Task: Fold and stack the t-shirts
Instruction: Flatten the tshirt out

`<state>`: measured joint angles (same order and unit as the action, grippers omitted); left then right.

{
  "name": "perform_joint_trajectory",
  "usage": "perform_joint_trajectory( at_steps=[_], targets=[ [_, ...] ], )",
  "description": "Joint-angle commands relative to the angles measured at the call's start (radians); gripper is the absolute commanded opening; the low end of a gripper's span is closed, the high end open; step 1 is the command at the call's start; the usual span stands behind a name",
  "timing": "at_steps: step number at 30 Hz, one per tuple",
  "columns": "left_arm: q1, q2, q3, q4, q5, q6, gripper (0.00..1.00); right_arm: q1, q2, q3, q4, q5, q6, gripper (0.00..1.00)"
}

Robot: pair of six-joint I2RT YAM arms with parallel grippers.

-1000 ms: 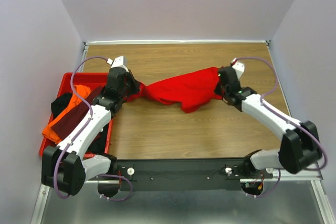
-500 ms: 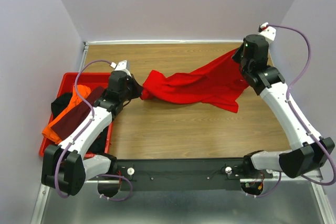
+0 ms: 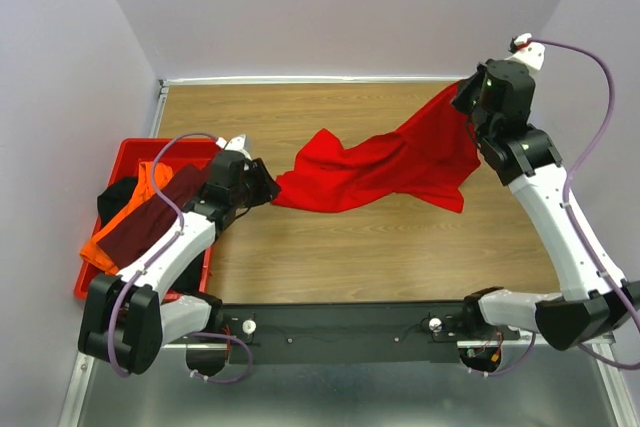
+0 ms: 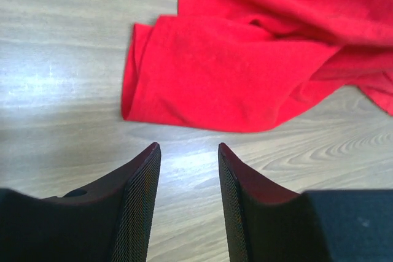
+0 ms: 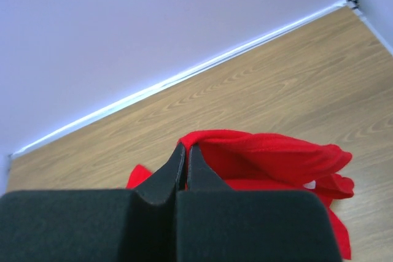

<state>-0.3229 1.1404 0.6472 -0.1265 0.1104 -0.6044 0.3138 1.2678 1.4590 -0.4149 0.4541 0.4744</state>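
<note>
So red shirt (image 3: 380, 167) ran 2-to-8 o'clock: right tool (image 5: 186, 148) clenched its far end, left tool (image 4: 187, 146) released, nearest the loose end.

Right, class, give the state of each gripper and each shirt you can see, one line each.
left gripper: open, empty, clear of the cloth.
right gripper: shut on the red t-shirt, raised.
red t-shirt: unfolded, one end lifted, rest rumpled on the table.
orange t-shirt: crumpled in the crate.
maroon t-shirt: unfolded, across the orange one.
black t-shirt: bunched in the crate.
</note>
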Motion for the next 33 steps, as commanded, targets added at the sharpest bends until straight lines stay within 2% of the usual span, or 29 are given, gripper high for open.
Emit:
perform_joint_trajectory(
  at_steps=[1,4,8,13,20,26,33],
  targets=[
    [-0.005,0.056,0.133,0.010,-0.064,-0.043,0.50,-0.005,-0.088,-0.081,-0.015,-0.153,0.046,0.00],
    [-0.005,0.186,0.242,0.008,-0.101,-0.043,0.49,-0.005,-0.114,-0.190,-0.013,-0.288,0.088,0.01],
    [-0.011,0.361,0.425,-0.002,-0.144,-0.025,0.46,0.017,-0.123,-0.324,-0.004,-0.391,0.121,0.00],
    [-0.036,0.588,0.569,-0.004,-0.172,0.002,0.45,0.106,-0.166,-0.480,-0.001,-0.368,0.136,0.00],
    [-0.073,0.886,0.866,-0.099,-0.236,0.069,0.48,0.284,-0.214,-0.630,-0.001,-0.327,0.181,0.00],
    [-0.105,1.076,1.124,-0.196,-0.305,0.123,0.48,0.292,-0.294,-0.726,-0.012,-0.284,0.194,0.00],
    [-0.125,1.208,1.249,-0.220,-0.342,0.167,0.48,0.292,-0.295,-0.730,-0.018,-0.284,0.179,0.00]
  ],
)
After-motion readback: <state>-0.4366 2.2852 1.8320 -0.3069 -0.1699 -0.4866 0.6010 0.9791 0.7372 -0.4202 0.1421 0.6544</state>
